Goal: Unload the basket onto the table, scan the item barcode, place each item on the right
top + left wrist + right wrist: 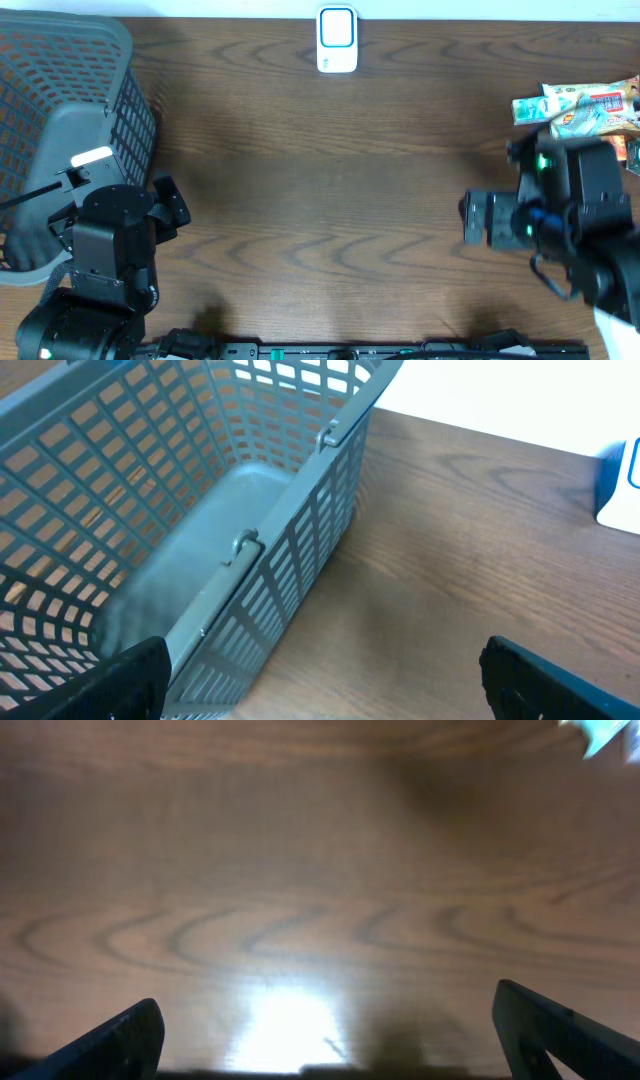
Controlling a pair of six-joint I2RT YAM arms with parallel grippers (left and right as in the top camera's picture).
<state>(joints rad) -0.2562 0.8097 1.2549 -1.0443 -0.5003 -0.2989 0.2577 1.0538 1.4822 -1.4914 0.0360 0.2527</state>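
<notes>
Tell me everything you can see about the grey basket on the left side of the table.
The basket looks like grey plastic, with lattice walls, a thick rim and a solid floor. It stands upright on the wooden table, at its far left edge. The part of its inside that shows is empty. The open left gripper hangs just beside its near wall; whether they touch cannot be told.
</notes>
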